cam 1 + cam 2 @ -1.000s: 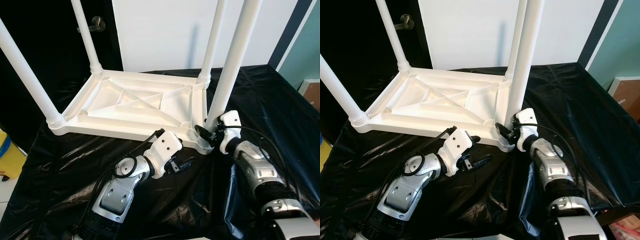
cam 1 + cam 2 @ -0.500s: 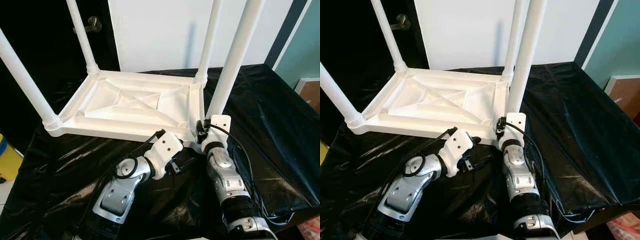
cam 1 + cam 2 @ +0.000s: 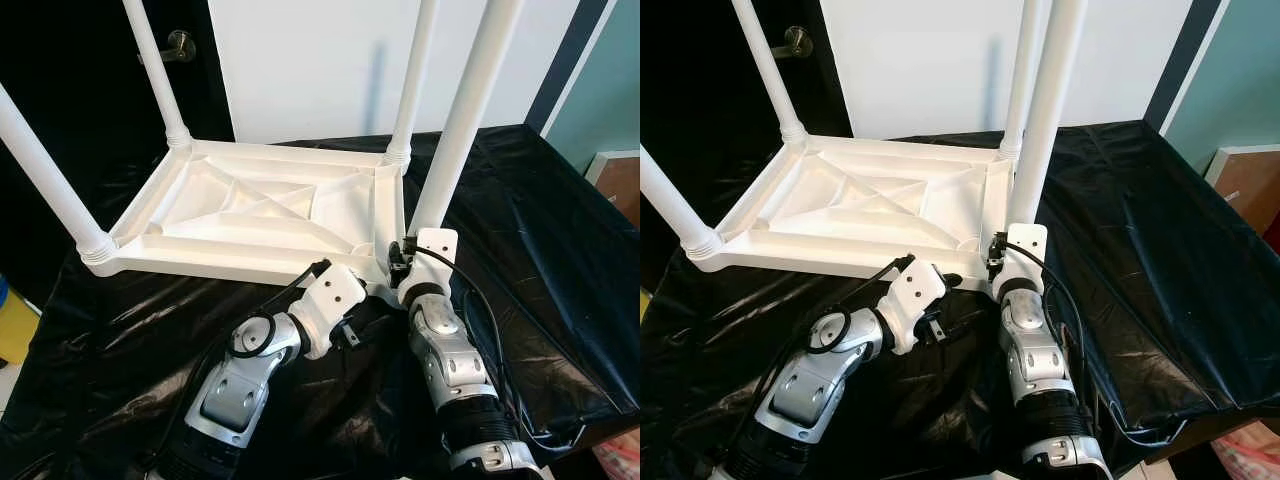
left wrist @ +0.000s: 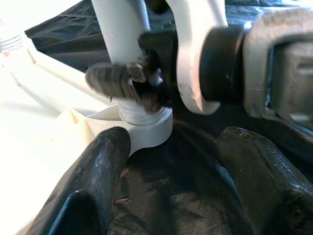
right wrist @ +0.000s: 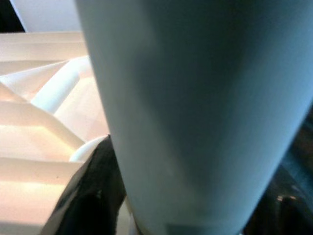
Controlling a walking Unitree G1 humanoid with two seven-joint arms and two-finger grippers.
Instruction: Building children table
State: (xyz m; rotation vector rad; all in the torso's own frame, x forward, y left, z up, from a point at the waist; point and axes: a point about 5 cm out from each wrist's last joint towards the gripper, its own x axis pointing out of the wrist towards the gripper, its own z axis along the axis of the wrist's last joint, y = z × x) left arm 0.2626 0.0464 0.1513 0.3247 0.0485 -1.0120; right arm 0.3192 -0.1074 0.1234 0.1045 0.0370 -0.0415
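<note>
White plastic children table (image 3: 262, 215) lies upside down on glossy black sheet (image 3: 530, 240), ribbed underside up, round legs upright. Right pincer (image 4: 128, 81) clamps near-right leg (image 3: 462, 120) at threaded base. Left pincer (image 4: 171, 161) spread wide just beside that corner. No readable writing.

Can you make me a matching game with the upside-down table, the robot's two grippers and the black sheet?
Things:
1. White plastic table top
2. Right gripper
3. Left gripper
4. Crinkly black plastic sheet

Places or states:
A. Clamped round the bottom of the nearest white table leg
B. Spread underneath everything
C. Lying upside down, legs pointing up
D. Open, low beside the table's near corner

Pairs: 1-C, 2-A, 3-D, 4-B
</note>
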